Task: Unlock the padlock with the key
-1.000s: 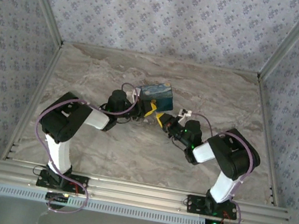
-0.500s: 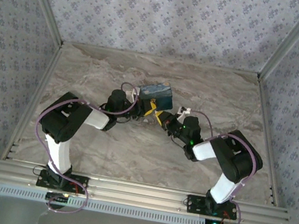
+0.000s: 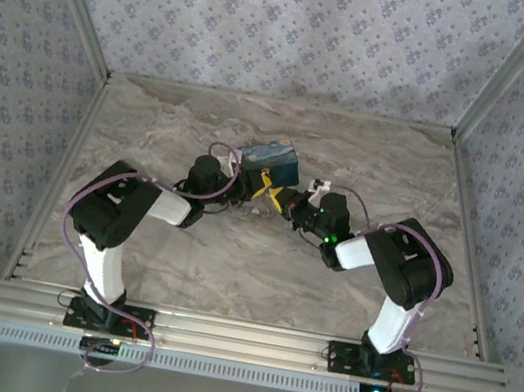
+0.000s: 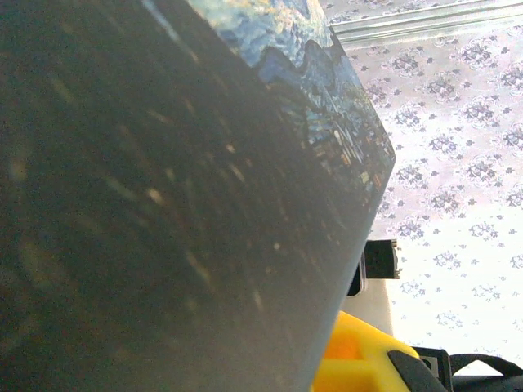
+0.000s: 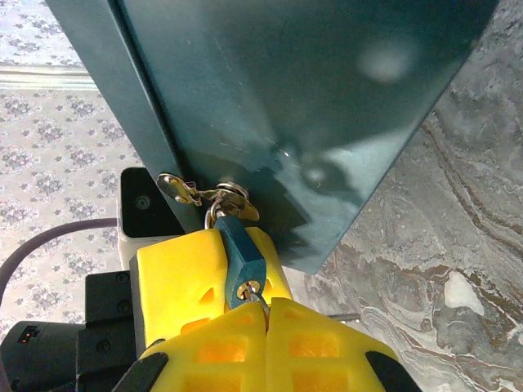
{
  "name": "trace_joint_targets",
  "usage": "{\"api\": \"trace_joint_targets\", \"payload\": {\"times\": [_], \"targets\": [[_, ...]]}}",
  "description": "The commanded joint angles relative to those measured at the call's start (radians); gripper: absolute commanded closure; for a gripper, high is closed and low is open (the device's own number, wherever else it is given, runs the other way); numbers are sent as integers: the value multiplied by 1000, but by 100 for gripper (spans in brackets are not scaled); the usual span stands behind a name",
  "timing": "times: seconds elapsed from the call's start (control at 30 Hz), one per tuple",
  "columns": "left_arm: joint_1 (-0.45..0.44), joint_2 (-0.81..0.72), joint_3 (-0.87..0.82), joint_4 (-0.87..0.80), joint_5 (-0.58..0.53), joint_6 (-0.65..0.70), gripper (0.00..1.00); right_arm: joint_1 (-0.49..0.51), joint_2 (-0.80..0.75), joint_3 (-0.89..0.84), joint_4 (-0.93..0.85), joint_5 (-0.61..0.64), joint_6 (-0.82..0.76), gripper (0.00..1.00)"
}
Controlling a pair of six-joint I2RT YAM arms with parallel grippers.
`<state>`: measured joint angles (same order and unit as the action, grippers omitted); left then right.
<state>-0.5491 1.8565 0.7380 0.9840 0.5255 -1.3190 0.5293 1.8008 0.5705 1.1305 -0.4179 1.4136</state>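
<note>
The right gripper has advanced toward 10 o'clock in the top view. Its fingers pinch the key, seated in the padlock (hanging at the middle of the box's front side). Release is likely next. Left gripper finger state: nearly shut.

Blue padlock, teal box (painted swirls).

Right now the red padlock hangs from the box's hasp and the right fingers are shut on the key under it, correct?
Not red: the right wrist view shows a blue padlock. It does hang from the hasp on the box, with the right fingers shut on the key under it.
</note>
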Motion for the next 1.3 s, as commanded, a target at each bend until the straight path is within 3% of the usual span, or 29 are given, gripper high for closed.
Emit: {"api": "trace_joint_targets", "payload": {"times": [0.0, 0.07, 0.33, 0.5, 0.67, 0.87, 1.03, 1.27], "targets": [[-68, -12, 26, 15, 234, 26, 100, 2, 0, 66, 7, 0, -10, 100], [-66, -15, 24, -4, 229, 35, 100, -2, -6, 57, -4, -8, -13, 99], [-25, -20, 11, -62, 177, 59, 100, -17, -33, -67, -30, -23, -40, 79], [-11, -20, 14, -109, 159, 85, 100, -26, -95, -145, -96, -36, -96, 72], [-10, -28, 18, -192, 134, 127, 100, -27, -254, -177, -359, -33, -222, 67], [-15, -37, 18, -234, 123, 134, 100, 28, -502, -81, -921, 135, -502, 65], [-32, -80, 43, -331, 96, 159, 100, 68, -561, -19, -1103, 250, -620, 67], [-49, -135, 89, -501, 59, 223, 100, 184, -496, 103, -1210, 417, -764, 68]]}}
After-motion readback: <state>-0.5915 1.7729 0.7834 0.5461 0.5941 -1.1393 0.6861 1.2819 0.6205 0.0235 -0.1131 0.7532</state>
